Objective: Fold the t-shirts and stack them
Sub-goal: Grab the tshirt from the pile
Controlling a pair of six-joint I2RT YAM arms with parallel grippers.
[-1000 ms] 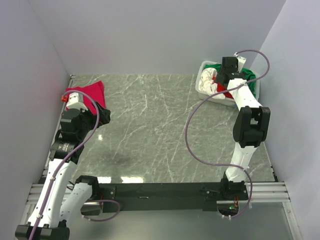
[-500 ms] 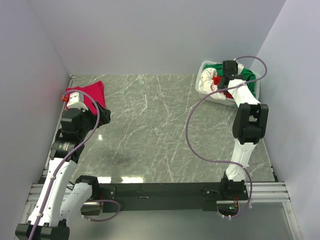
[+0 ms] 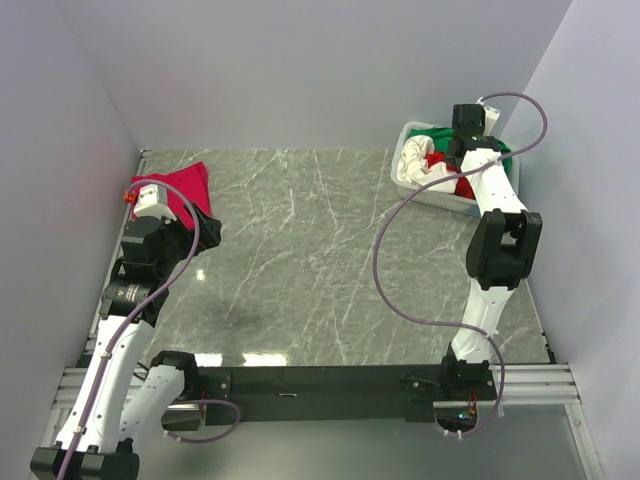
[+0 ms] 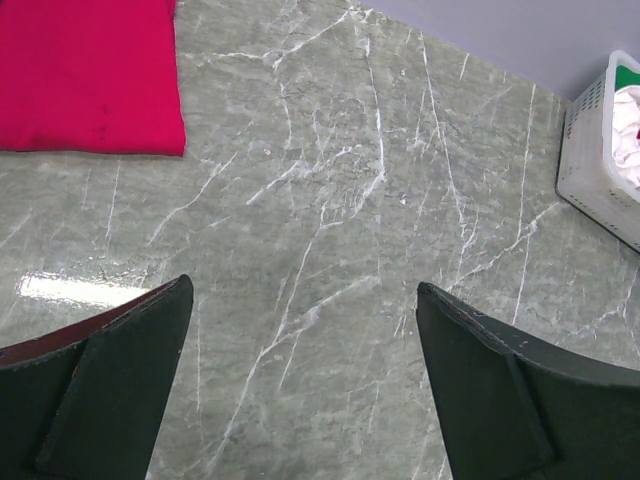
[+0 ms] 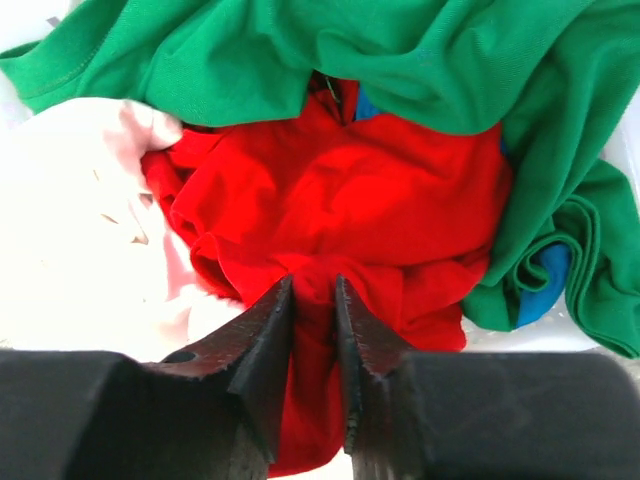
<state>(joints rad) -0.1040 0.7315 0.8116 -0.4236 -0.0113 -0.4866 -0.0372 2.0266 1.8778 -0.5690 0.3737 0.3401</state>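
Observation:
A bright red t-shirt (image 5: pixel 400 200) lies crumpled in the white basket (image 3: pixel 404 168), with a green t-shirt (image 5: pixel 400 60) draped over it, a white one (image 5: pixel 70 230) to its left and a bit of blue one (image 5: pixel 545 270) at the right. My right gripper (image 5: pixel 314 285) is down in the basket, shut on a bunched fold of the red shirt. A folded magenta-pink t-shirt (image 3: pixel 186 183) lies flat at the table's far left. My left gripper (image 4: pixel 300 290) hovers open just right of it, nothing between its fingers.
The basket (image 4: pixel 592 165) stands at the far right corner, close to the right wall. Grey marble tabletop (image 3: pixel 300 250) spreads between the pink shirt (image 4: pixel 85 75) and the basket. Walls close in on the left, back and right.
My right gripper has closed on the red shirt in the basket and shifted slightly toward the back. The left arm has not moved.

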